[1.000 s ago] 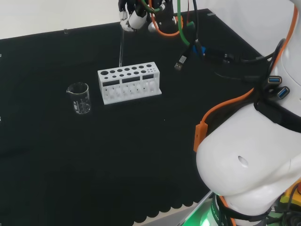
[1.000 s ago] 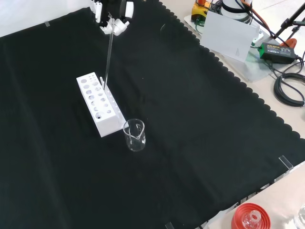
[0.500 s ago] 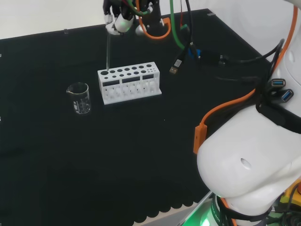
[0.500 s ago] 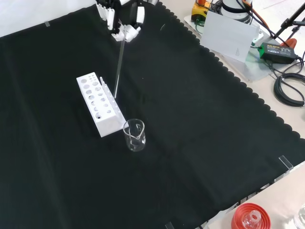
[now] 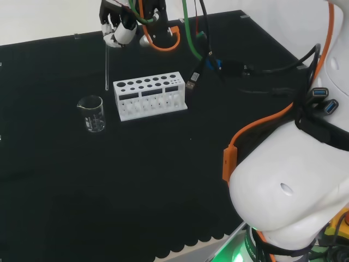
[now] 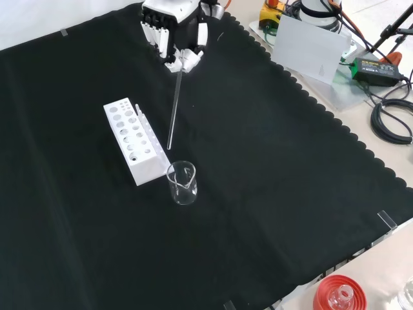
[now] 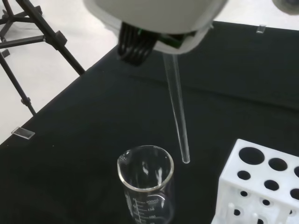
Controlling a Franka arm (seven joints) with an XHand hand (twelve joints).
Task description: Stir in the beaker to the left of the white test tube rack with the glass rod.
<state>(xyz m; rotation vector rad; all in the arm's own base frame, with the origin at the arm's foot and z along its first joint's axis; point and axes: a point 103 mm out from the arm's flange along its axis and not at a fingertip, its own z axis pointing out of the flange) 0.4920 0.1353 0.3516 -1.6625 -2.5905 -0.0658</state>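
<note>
Head view: my robot hand (image 5: 115, 28) has its fingers curled round the top of the glass rod (image 5: 106, 65), which hangs down from it, clear of the table (image 5: 163, 180). The rod's lower tip ends just beside the end of the white rack (image 5: 149, 96). The beaker (image 5: 91, 113) stands upright below and nearer than my robot hand.

Front view: my robot hand (image 6: 175, 40) grips the rod (image 6: 173, 111), which slants down toward the beaker (image 6: 182, 183). The rod's tip ends above the beaker and beside the rack (image 6: 134, 140).

Wrist view: the rod (image 7: 177, 112) runs out from under my palm. Its tip hangs just beside the rim of the beaker (image 7: 147, 184), between beaker and rack (image 7: 257, 186), not inside.
</note>
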